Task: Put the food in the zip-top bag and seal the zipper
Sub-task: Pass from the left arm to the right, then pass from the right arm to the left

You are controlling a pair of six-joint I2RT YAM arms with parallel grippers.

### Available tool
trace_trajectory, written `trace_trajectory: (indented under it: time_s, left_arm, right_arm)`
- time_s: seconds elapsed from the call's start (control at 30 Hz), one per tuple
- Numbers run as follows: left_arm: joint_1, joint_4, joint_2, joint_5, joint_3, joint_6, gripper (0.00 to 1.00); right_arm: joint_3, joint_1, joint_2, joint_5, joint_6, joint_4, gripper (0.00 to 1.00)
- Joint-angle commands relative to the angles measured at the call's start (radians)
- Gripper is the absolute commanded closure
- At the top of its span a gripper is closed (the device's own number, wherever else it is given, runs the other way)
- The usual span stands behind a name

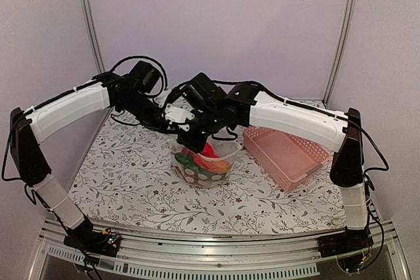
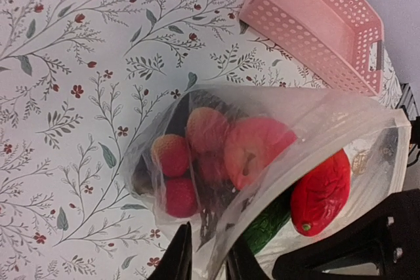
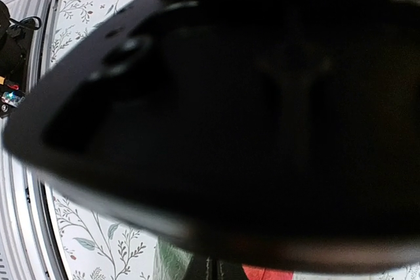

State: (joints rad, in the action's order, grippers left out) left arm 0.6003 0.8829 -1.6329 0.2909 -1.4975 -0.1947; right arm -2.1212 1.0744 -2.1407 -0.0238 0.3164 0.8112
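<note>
Clear zip-top bag [image 2: 295, 100] held the food [image 2: 216, 149]; zipper [image 2: 377, 126] looked unsealed to me, left gripper [image 2: 209, 263] slightly parted astride its rim, right gripper [image 3: 211, 270] closed.

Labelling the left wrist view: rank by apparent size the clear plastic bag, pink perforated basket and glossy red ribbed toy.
1. Clear plastic bag
2. Pink perforated basket, farther off
3. Glossy red ribbed toy

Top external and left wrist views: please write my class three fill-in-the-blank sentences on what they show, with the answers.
1. The red fruits sit inside the clear zip-top ____.
2. The lattice basket beside it is ____ in colour.
3. Inside, that basket holds ____.
Missing words: bag; pink; nothing.
</note>
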Motion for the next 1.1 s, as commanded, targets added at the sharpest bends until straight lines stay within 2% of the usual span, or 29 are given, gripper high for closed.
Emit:
trace_trajectory:
  time_s: [0.0, 0.13, 0.23, 0.33, 0.47, 0.57, 0.73, 0.83, 1.07]
  left_arm:
    - [-0.022, -0.055, 0.095, 0.024, 0.031, -0.006, 0.79]
    - [-0.073, -0.156, 0.184, -0.04, 0.099, -0.027, 0.68]
    - [-0.103, -0.303, 0.295, -0.075, 0.221, -0.043, 0.58]
    - [-0.106, -0.559, 0.439, -0.08, 0.41, -0.044, 0.47]
    - [-0.104, -0.946, 0.653, 0.031, 0.713, -0.05, 0.44]
    - [-0.097, -1.129, 0.75, 0.121, 0.883, -0.059, 0.44]
    - [-0.071, -1.188, 0.794, 0.156, 0.986, -0.061, 0.48]
    - [-0.02, -1.216, 0.795, 0.162, 1.016, -0.024, 0.5]
    - [0.084, -1.29, 0.719, 0.066, 1.048, 0.0, 0.51]
  right_arm:
    - [0.014, -0.016, -0.022, 0.061, -0.003, 0.031, 1.0]
    - [0.05, -0.016, 0.014, -0.05, 0.028, 0.04, 1.0]
    - [0.121, -0.015, 0.069, -0.116, 0.076, 0.012, 1.0]
    - [0.208, -0.016, 0.144, -0.13, 0.118, -0.044, 1.0]
    - [0.265, -0.022, 0.201, -0.148, 0.157, -0.07, 1.0]
    - [0.292, -0.032, 0.239, -0.187, 0.178, -0.094, 1.0]
    - [0.278, -0.034, 0.286, -0.264, 0.19, -0.108, 1.0]
    - [0.282, -0.036, 0.305, -0.272, 0.206, -0.116, 1.0]
    - [0.308, -0.051, 0.32, -0.279, 0.22, -0.119, 1.0]
